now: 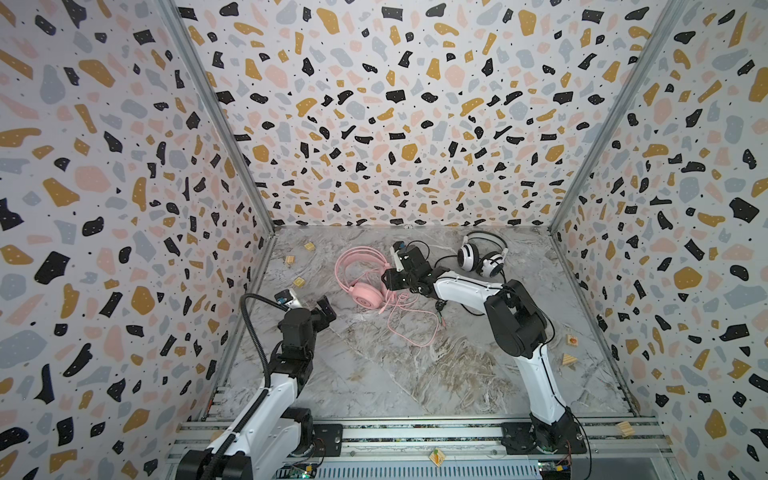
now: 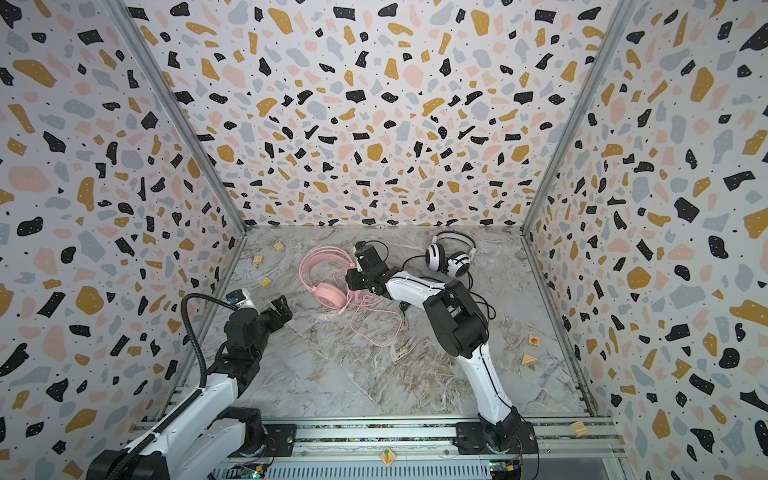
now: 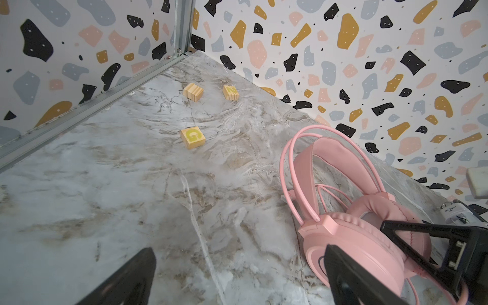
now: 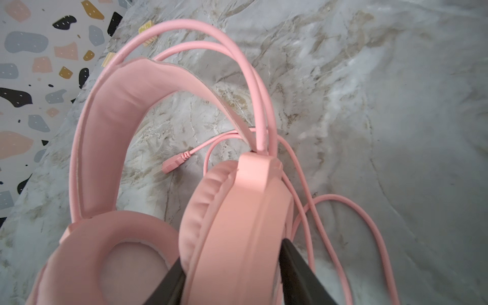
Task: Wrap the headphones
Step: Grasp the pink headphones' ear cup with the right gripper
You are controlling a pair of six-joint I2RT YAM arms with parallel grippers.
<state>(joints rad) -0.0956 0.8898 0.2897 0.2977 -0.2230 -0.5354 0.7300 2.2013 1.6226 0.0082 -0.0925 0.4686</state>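
Here, the marble table (image 1: 415, 374) bears the pink headset (image 1: 365, 294). The right gripper (image 4: 232, 250) is clamped on one ear cup of the pink headset, a finger against each face. The left gripper (image 3: 240, 249) hovers near the pink headset with its fingers spread wide, touching nothing. The white-and-black headset (image 1: 468, 255) rests well apart from the pink headset. The pink cord (image 4: 338, 196) sprawls loose just beside the pink headset.

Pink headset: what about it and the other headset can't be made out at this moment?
- Its second ear cup: in both top views, under the right arm.
- The white-and-black headset cord: in both top views, partly behind the same arm.
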